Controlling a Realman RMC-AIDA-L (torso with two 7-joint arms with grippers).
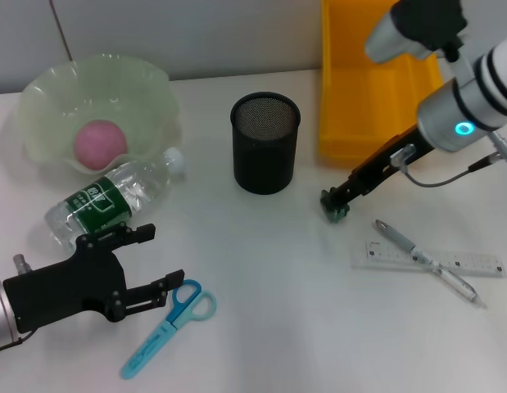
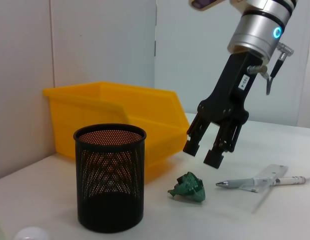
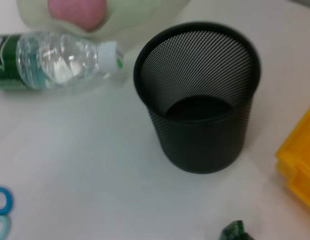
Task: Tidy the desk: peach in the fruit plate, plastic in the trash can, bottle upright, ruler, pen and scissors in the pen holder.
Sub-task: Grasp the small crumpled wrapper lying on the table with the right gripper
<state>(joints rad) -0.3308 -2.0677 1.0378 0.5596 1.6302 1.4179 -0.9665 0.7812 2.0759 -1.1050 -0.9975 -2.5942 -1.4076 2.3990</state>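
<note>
Desk contents, for your check:

- Peach [image 1: 100, 142]: in the pale green fruit plate [image 1: 151, 86], far left of the desk.
- Bottle [image 1: 114, 199]: lying on its side just in front of the plate, white cap toward the pen holder.
- Pen holder [image 1: 265, 142]: black mesh cup, upright at mid-desk; from above you see nothing in it.
- Trash can [image 1: 359, 98]: yellow bin at the far right, behind the right arm.
- Plastic [image 2: 189, 187]: small crumpled green scrap on the desk between pen holder and ruler, just in front of the bin.
- Ruler [image 1: 429, 258]: clear, flat on the desk at right, with the pen [image 1: 427, 262] lying diagonally across it.
- Scissors [image 1: 167, 327]: blue-handled, near the front edge, just beside the left fingers.
- Right gripper [image 2: 205, 151]: poised just above the plastic, fingers apart, apparently not touching it, though the gap is hard to judge.
- Left gripper [image 1: 159, 262]: low at front left, between bottle and scissors, fingers spread and holding nothing.
</note>
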